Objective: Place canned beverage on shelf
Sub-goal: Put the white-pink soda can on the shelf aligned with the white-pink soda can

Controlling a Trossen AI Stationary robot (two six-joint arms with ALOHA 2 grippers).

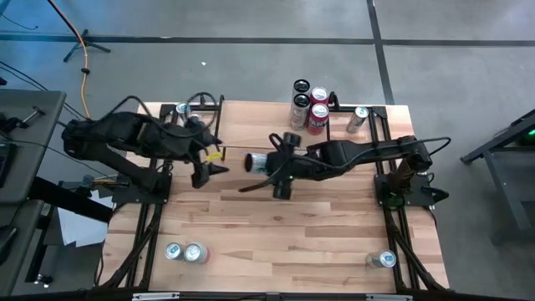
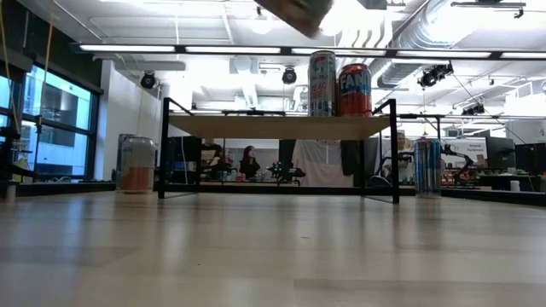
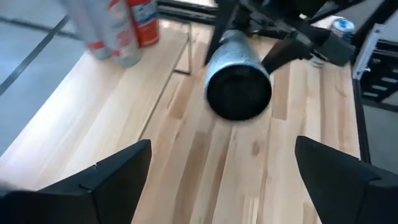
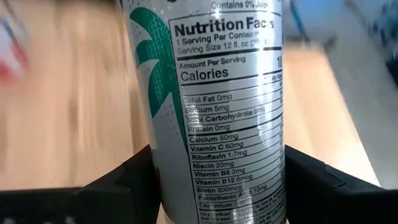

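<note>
Both arms meet mid-table: right hand (image 1: 269,163) clamps a silver can (image 1: 256,162) sideways; left hand (image 1: 211,159) gapes wide, empty.

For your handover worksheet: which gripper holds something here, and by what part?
The right gripper holds a silver can by its side wall, can tilted above the table. The left gripper is open and holds nothing.

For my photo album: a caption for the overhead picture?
Right end effector holds a silver can sideways; left end effector open beside it.
</note>
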